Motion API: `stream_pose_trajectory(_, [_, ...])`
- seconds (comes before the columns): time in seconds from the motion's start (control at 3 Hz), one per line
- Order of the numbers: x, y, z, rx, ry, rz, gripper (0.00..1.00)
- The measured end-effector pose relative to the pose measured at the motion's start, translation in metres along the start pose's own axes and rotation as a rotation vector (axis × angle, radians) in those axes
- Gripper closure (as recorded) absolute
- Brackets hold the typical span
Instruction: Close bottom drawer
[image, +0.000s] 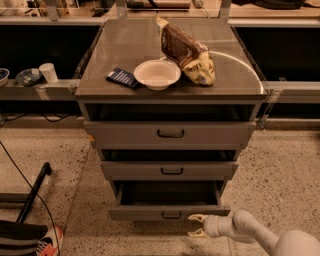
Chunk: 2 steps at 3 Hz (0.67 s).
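The bottom drawer is the lowest and narrowest of the grey cabinet's three. It stands pulled out, its dark tray open above a low front panel with a small dark loop handle. My gripper is at floor level just right of that handle, in front of the panel's right part. Its two pale fingers point left and stand apart, holding nothing. The white arm runs off to the bottom right.
The middle drawer and top drawer also stand slightly out. On the cabinet top sit a white bowl, a brown snack bag and a dark blue packet. A black bar and cables lie on the floor at left.
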<state>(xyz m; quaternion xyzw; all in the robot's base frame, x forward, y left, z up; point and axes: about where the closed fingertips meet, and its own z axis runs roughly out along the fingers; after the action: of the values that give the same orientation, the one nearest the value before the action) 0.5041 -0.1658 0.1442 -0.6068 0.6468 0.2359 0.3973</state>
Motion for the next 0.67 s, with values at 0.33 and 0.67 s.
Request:
stream_pose_trajectory(0.33, [0.001,-0.013,0.001,0.022,0.001,-0.006,0.26])
stream_pose_trajectory(0.67, [0.002,-0.024,0.004,0.03,0.005,-0.013,0.0])
